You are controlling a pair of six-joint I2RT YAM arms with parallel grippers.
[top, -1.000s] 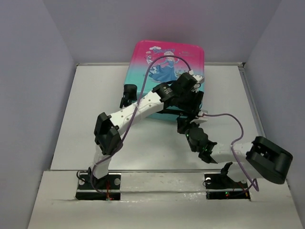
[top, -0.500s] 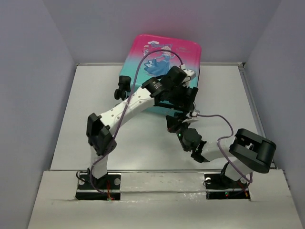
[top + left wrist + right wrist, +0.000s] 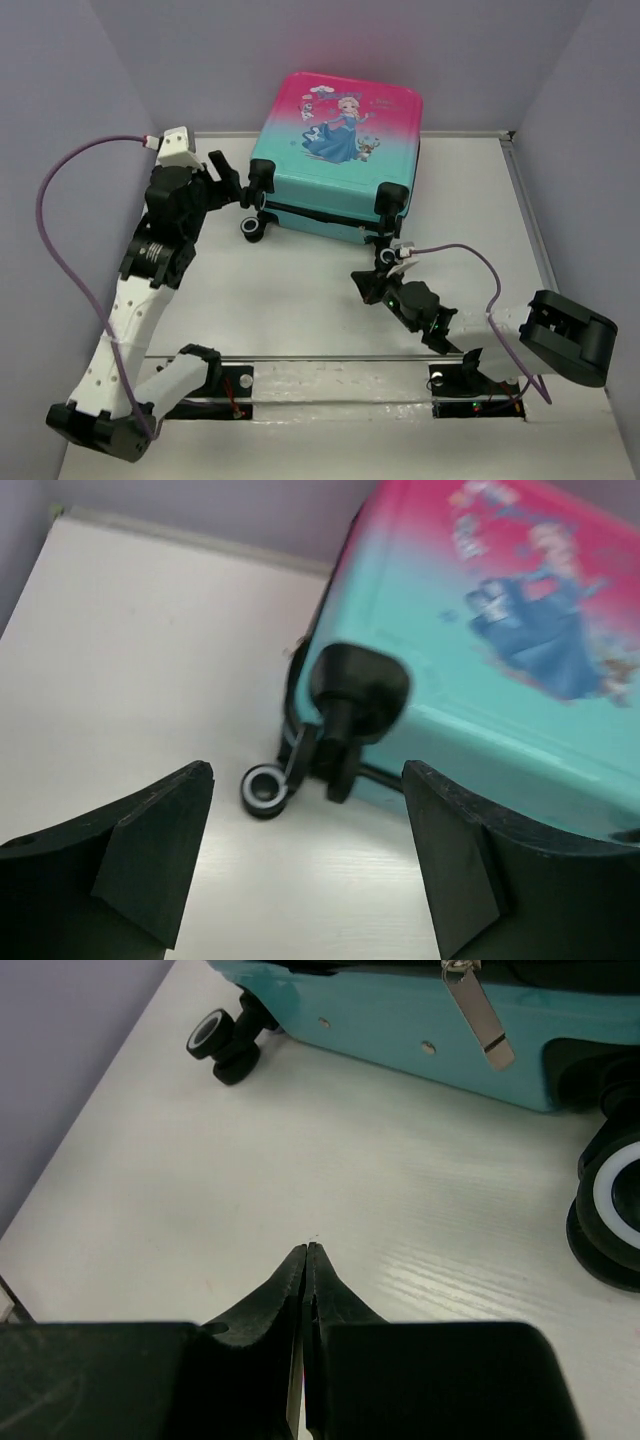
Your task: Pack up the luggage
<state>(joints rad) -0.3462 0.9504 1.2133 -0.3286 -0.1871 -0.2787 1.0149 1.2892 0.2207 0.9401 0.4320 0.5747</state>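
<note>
**Item 1: luggage** (image 3: pixel 338 150). Small hard-shell case, a rounded rectangle, with a glossy moulded shell fading from pink at the far end to teal at the near end. A cartoon princess in a blue dress is printed on the upper face. It lies flat at the far middle of the table (image 3: pixel 300 295), printed face up, both halves together, black zipper seam along the near side. A flat metal zipper pull (image 3: pixel 478 1018) hangs against the teal wall. Black caster housings sit at the near corners, with black wheels (image 3: pixel 248 230) ringed in white.

**Item 2: table.** White, matt, faint wood grain.

**Item 3: left gripper** (image 3: pixel 226 186). 2 black wedge-shaped fingers, spread wide, holding nothing, just left of the case's near-left caster.

**Item 4: right gripper** (image 3: pixel 307 1252). Tapered black fingers pressed together, holding nothing, low over bare table, near the case's near-right corner but apart from it.
</note>
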